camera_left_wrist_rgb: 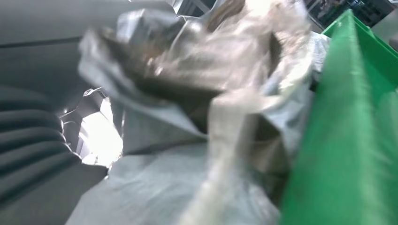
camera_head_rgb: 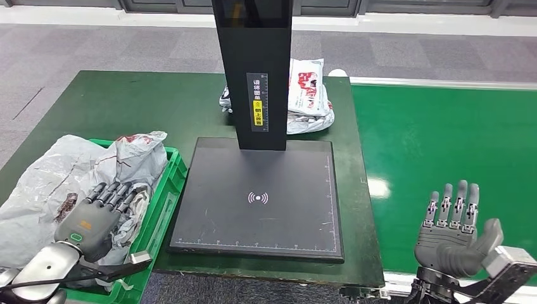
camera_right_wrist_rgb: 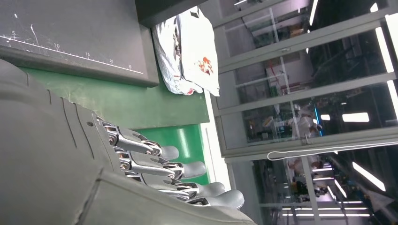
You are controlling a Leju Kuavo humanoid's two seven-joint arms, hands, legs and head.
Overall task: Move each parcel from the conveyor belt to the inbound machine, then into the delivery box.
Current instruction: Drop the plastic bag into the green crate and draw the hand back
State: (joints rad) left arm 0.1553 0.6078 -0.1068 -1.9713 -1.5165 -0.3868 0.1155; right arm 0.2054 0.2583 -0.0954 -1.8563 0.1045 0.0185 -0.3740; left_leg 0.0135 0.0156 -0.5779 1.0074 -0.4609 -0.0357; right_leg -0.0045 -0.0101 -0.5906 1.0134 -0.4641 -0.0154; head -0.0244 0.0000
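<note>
While L hand (camera_head_rgb: 95,218) presses fingers into grey parcel (camera_head_rgb: 57,183) in green delivery box (camera_head_rgb: 166,190) at 8 o'clock — grip can't tell — R hand (camera_head_rgb: 453,231) hovers spread, empty, over conveyor belt (camera_head_rgb: 443,139) at 4 o'clock.

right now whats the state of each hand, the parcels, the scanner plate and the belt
left hand: resting on grey parcels in the green box
right hand: open, holding nothing, over the belt
white parcel: lying on the table behind the scanner post
scanner plate: nothing on it
belt: no parcel on the visible part
</note>
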